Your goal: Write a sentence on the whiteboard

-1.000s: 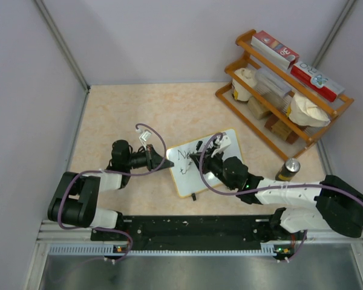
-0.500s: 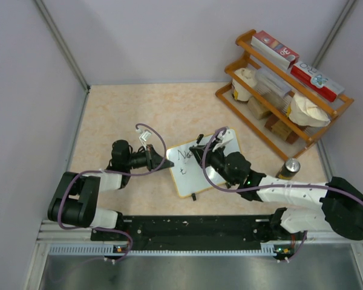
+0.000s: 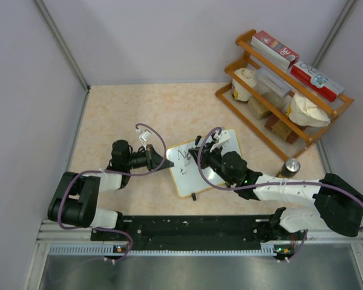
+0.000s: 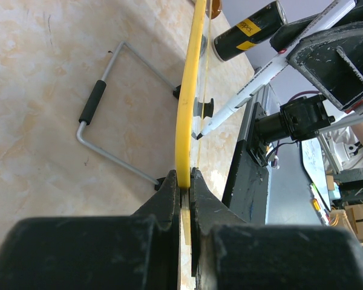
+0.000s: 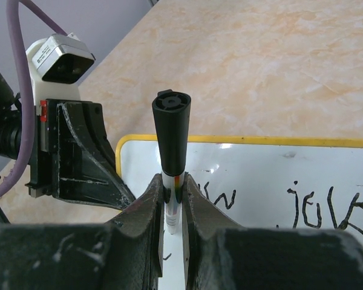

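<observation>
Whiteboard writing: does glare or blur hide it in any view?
Top external: sharp, even light, but strokes on the whiteboard are tiny and partly covered by the right gripper. Right wrist: mild sheen, strokes legible, near fingers soft. Left wrist: board edge-on, face barely seen.

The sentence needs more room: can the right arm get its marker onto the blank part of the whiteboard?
Probably yes. The right gripper holds the marker right over the whiteboard, and the left gripper clamps only its edge.
</observation>
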Controlling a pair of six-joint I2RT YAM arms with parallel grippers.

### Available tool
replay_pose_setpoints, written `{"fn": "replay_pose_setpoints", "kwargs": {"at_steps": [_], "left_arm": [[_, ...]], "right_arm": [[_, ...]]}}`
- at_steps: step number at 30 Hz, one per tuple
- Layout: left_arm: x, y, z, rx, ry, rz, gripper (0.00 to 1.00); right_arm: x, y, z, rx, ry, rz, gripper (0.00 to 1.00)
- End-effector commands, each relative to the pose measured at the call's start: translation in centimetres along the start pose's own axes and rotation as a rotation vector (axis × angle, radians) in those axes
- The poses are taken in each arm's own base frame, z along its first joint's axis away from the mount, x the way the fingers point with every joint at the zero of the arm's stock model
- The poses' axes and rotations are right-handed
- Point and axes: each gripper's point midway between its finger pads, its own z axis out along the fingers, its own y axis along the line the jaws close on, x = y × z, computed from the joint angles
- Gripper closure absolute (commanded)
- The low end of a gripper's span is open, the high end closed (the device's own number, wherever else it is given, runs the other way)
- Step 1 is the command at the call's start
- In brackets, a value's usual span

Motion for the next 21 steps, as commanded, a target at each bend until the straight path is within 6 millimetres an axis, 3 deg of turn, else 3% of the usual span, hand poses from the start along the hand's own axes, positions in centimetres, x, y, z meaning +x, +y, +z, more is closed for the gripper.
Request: {"fn": "replay_pose_setpoints", "kwargs": {"at_steps": [1,21], "left_arm": [[0.5,-0.9,0.1,0.061,0.034,0.058,1.0],[0.5,-0.9,0.1,0.062,0.036,0.057,1.0]], "right_arm": [[-0.7,0.0,-0.1,-0.014,-0.02,0.02,1.0],[1.5,-0.3,-1.0,-0.033,0.032,0.023,1.0]]}}
